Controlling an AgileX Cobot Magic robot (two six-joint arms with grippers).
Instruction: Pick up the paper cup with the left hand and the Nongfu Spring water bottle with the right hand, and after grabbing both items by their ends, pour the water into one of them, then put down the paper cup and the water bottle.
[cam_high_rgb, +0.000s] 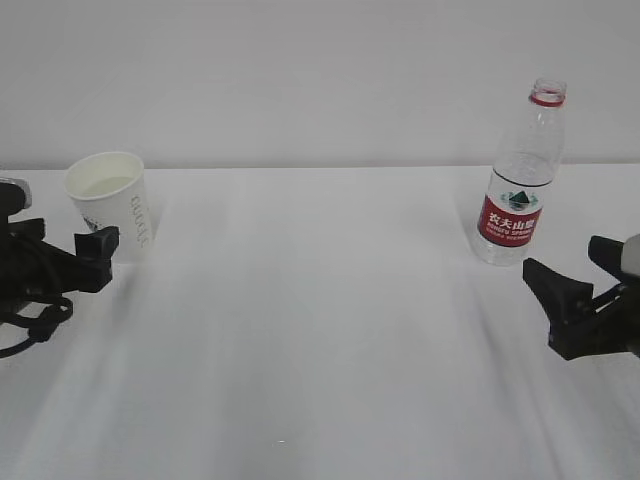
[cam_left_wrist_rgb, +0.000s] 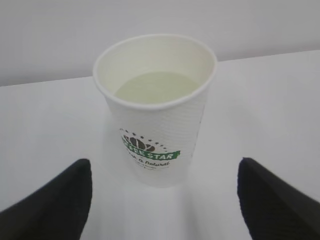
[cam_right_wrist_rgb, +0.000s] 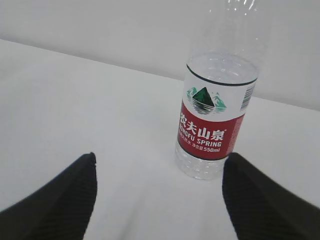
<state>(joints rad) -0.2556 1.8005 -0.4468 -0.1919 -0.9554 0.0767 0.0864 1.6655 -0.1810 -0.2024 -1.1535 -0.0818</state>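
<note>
With both sets of fingers spread and empty, back the left hand (cam_high_rgb: 100, 243) off the filled paper cup (cam_left_wrist_rgb: 156, 107) – straight, level – and the right hand (cam_high_rgb: 565, 285) off the Nongfu Spring water bottle (cam_right_wrist_rgb: 213, 117)

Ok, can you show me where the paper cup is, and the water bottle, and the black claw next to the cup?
paper cup (cam_left_wrist_rgb: 155, 145): left wrist view, on its dotted side wall by the logo.
water bottle (cam_right_wrist_rgb: 212, 132): right wrist view, on its red label.
left gripper (cam_high_rgb: 95, 250): exterior view, between its fingertips.
</note>
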